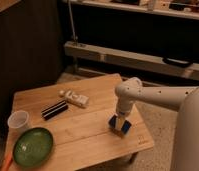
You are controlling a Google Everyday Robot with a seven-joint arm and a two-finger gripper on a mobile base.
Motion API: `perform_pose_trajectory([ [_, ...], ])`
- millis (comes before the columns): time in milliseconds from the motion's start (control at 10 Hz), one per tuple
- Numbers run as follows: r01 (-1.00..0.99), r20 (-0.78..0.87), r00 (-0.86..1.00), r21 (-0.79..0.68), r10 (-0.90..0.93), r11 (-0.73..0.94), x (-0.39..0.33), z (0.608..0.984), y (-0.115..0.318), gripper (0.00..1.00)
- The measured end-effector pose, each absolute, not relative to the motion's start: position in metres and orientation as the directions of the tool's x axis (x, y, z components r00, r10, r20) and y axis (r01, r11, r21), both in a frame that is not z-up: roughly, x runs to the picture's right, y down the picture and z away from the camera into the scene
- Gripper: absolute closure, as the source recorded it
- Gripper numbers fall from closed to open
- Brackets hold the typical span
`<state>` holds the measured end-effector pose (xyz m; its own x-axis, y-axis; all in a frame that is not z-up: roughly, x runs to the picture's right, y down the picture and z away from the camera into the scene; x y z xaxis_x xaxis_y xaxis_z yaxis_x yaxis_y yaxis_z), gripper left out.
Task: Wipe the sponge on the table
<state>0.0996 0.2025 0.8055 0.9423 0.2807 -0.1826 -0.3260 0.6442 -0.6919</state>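
Blue sponge [125, 129] clamped in your gripper [119, 122], just above the wooden table [88, 135] near its right edge, long axis slanting toward the near-right corner.

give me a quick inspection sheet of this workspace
surface: table, light wooden planks, rounded corners
job's things: sponge, blue, just above the table near its right end, held in the gripper
clutter: white bottle lying on its side; striped bar beside it; cup and green plate at the left end; orange item at the front left corner, partly cut off
grippers: gripper holding the sponge, arm reaching in from the right
cables: nothing seen
surroundings: pale ledge and dark shelving behind the table; speckled floor
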Motion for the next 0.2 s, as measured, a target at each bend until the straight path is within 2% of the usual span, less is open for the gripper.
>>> perform_pose_trajectory([
  [200,-0.280,-0.139,0.955,-0.717,0.263,0.639,0.071,0.794,0.218,0.94],
])
